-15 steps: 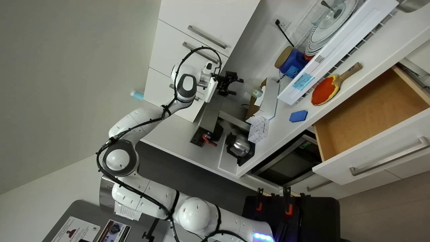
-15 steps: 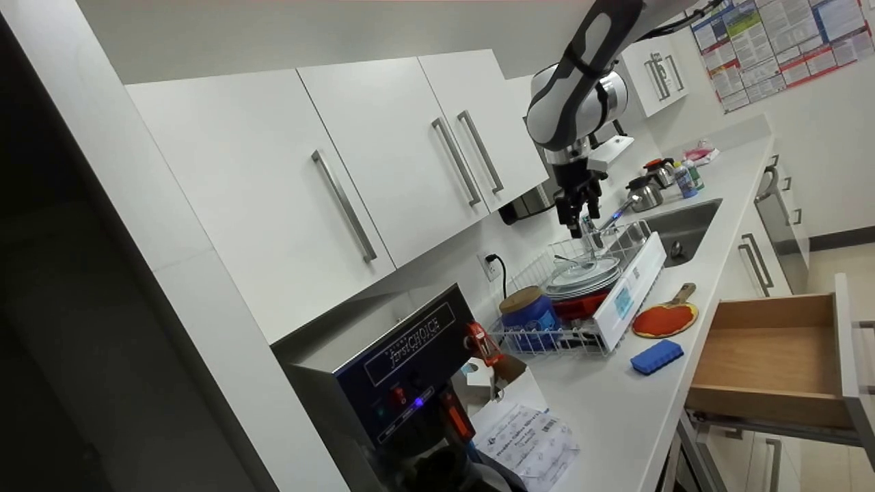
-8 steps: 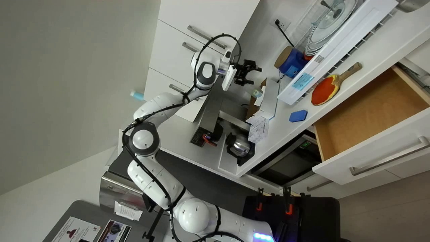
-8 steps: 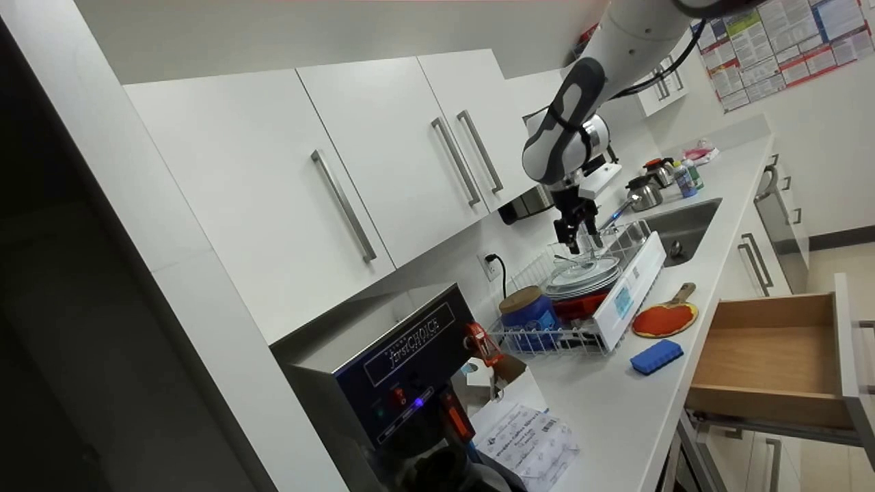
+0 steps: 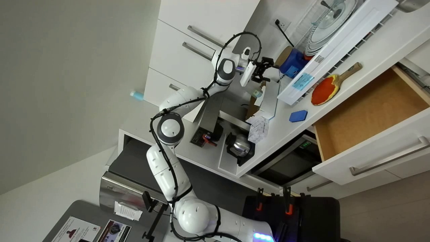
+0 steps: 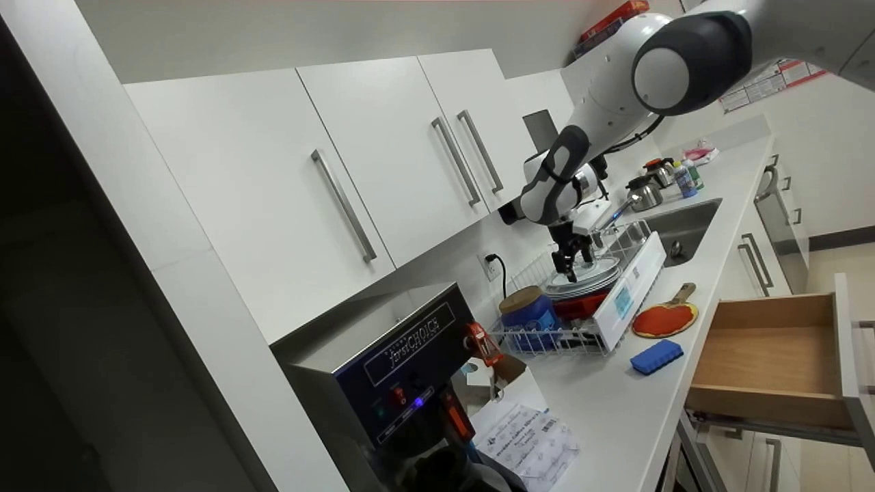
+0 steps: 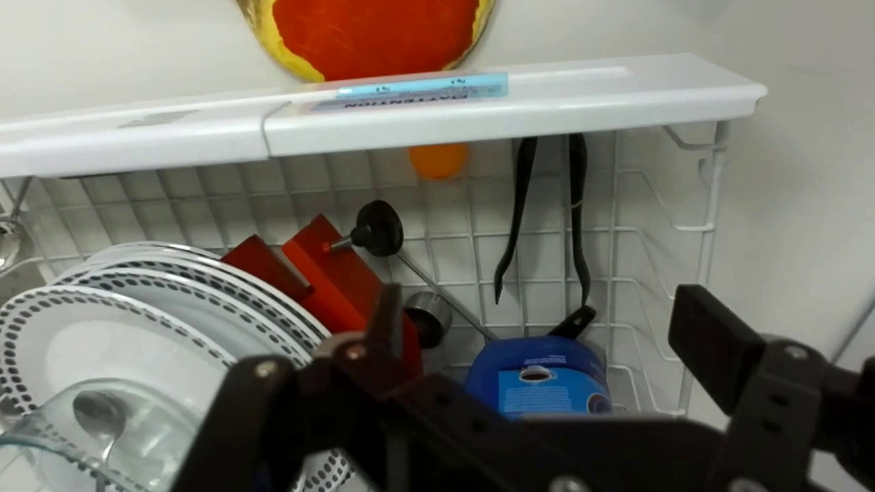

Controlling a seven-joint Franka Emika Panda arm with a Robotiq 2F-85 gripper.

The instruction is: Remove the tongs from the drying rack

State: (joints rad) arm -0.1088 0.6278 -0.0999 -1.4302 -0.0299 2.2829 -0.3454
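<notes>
1. One pair of slim black tongs (image 7: 578,205) was seen inside the white wire drying rack (image 7: 629,106), partly hidden by its white front panel (image 7: 560,109).
2. The black two-fingered end effector (image 7: 540,307) was spread wide over the rack, nothing gripped.
3. The tongs were judged light, springy, perhaps slippery, best gripped mid-length, clear of the panel.

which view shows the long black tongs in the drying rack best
The wrist view: both slender arms of the long black tongs show in the white wire drying rack, though one end passes behind the long white panel. In both exterior views, I cannot make the tongs out for certain.
</notes>
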